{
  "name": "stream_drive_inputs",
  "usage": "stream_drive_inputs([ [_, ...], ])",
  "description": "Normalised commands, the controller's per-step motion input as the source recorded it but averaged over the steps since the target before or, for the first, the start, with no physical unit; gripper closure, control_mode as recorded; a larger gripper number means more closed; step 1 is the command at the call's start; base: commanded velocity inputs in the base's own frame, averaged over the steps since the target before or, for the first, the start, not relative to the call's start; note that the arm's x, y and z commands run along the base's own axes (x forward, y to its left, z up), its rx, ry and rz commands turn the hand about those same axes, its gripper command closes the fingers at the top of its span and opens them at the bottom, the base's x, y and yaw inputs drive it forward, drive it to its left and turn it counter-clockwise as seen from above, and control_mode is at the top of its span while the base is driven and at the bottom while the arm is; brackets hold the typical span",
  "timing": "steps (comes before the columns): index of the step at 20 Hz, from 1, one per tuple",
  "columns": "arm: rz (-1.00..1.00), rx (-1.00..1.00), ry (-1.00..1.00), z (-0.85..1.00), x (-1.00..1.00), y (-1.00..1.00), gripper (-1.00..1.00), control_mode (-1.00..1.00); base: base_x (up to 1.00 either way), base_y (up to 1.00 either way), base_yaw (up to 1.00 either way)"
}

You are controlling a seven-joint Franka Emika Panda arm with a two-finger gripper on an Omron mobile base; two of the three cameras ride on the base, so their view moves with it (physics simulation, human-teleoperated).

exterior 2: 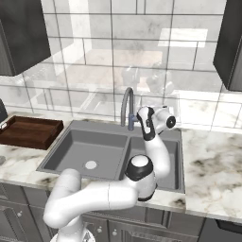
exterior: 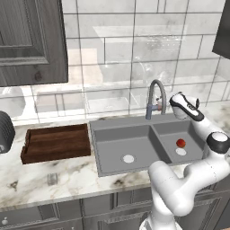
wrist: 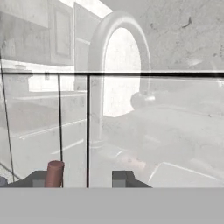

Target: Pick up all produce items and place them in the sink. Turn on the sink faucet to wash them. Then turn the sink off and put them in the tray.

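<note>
Red tomato in smaller sink basin, end effector above at faucet

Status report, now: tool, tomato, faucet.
Tool partly open at faucet handle, holding nothing. Tomato in smaller sink basin. No water visible. Tray bare.

Marble countertop, white with brown-grey veining, runs along the front in the left base view; the same counter continues to the right in the right base view. Backsplash wall of glossy pale tiles with dark grout lines, showing blurred reflections. Dark panelled upper cabinet at upper left. Second dark upper cabinet at upper right. Grey base cabinet fronts below the counter edge.
</note>
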Motion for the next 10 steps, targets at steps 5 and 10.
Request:
stream_drive_inputs([
  [5, 0.0, 0.0, 0.0, -0.31, 0.0, -0.48, 1.0, -1.0, 0.0, 0.0, 0.0],
  [10, -0.02, 0.0, 0.0, -0.32, 0.0, -0.56, 1.0, -1.0, 0.0, 0.0, 0.0],
])
